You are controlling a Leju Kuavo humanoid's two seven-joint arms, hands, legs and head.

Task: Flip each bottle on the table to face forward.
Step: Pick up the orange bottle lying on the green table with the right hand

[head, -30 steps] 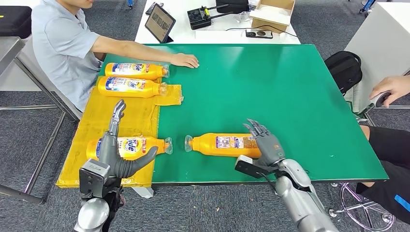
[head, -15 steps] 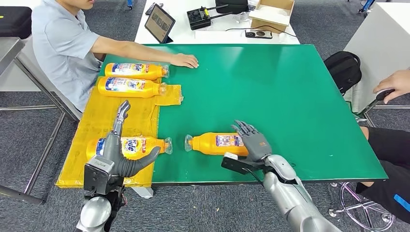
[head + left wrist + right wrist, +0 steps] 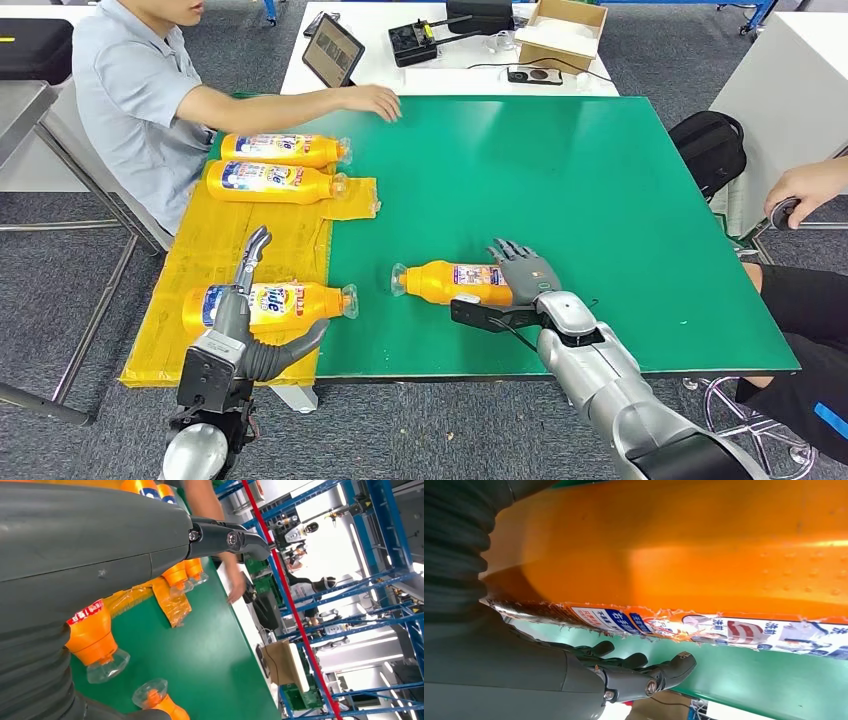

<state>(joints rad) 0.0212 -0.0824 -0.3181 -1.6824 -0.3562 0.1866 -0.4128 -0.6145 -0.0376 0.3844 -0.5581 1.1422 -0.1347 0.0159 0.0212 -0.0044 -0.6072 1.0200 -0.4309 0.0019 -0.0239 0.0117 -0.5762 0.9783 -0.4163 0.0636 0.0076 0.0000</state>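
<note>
The green table (image 3: 600,190) spans most of the head view. A yellow sheet (image 3: 215,250) covers its left edge, from the far-left corner to the near-left corner. A person (image 3: 130,100) sits at the far left, one arm extended so that the person's hand (image 3: 375,100) rests at the far edge of the green surface. A second person's hand (image 3: 805,190) appears at the right edge of the head view.

Four orange bottles lie on their sides, caps pointing right or left as noted:
- Far bottle (image 3: 283,150): on the yellow sheet, far left, blue-and-white label up, cap to the right.
- Second bottle (image 3: 270,181): just beside and nearer than the first, same orientation.
- Near-left bottle (image 3: 265,305): on the near part of the yellow sheet, label up, cap to the right over the green surface.
- Centre bottle (image 3: 455,282): on the green surface near the near edge, cap to the left, small-print label showing.

Right hand (image 3: 525,272): laid on the base end of the centre bottle, fingers extended over it. The right wrist view shows the orange body close against the palm with fingers (image 3: 634,662) stretched alongside; a closed grip cannot be confirmed.

Left hand (image 3: 245,320): fingers apart, holding nothing, in front of the near-left bottle, one finger raised toward the far side and the thumb pointing right.
</note>
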